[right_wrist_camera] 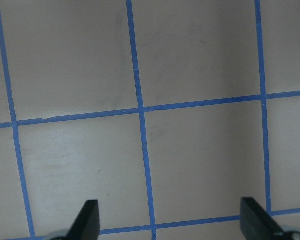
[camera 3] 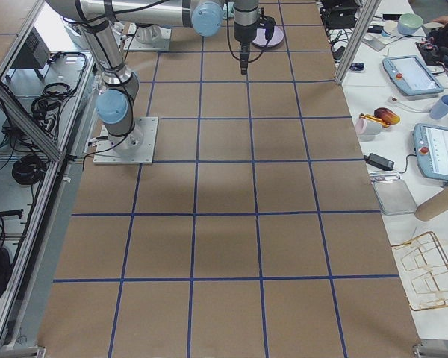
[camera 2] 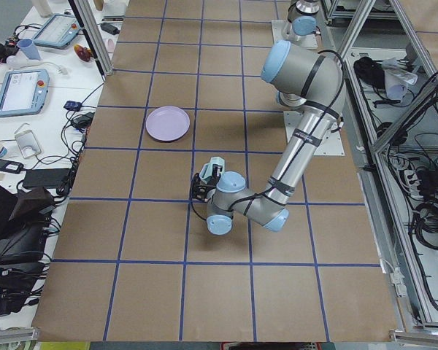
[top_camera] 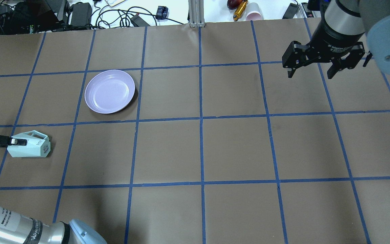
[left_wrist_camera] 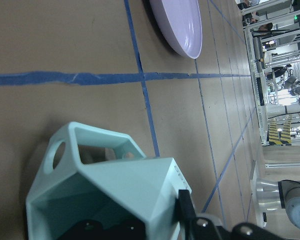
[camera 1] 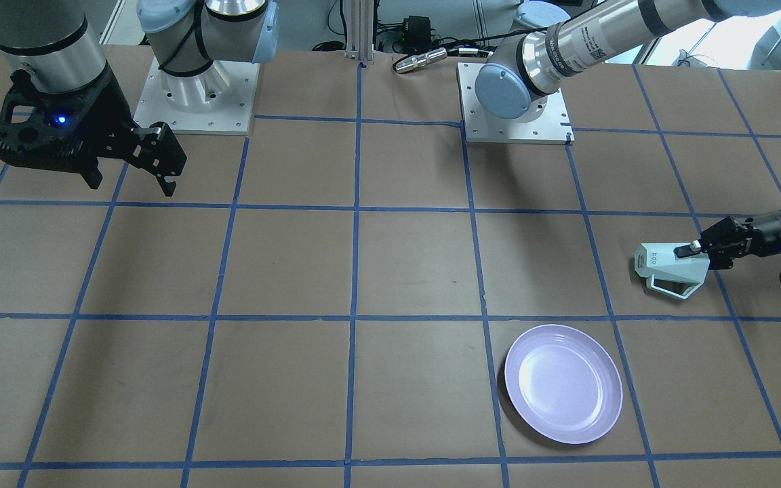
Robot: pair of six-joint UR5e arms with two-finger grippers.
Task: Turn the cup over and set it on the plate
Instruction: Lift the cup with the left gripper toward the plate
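Note:
The pale mint-green cup (camera 1: pixel 668 270) lies on its side at the table's left end, base toward the middle, handle toward the far side. It also shows in the overhead view (top_camera: pixel 30 146) and the left wrist view (left_wrist_camera: pixel 115 190). My left gripper (camera 1: pixel 692 251) is shut on the cup's wall at the rim, one finger inside and one outside; I cannot tell whether the cup touches the table. The lavender plate (camera 1: pixel 563 383) (top_camera: pixel 109 91) lies empty one grid square beyond the cup. My right gripper (top_camera: pixel 311 73) (camera 1: pixel 129 179) hangs open and empty far to the right.
The brown table is marked with a blue tape grid (top_camera: pixel 200 118). Both arm bases (camera 1: pixel 194 95) stand on the robot's edge. Cables, a pink cup (top_camera: pixel 255 15) and other gear lie off the table's far edge.

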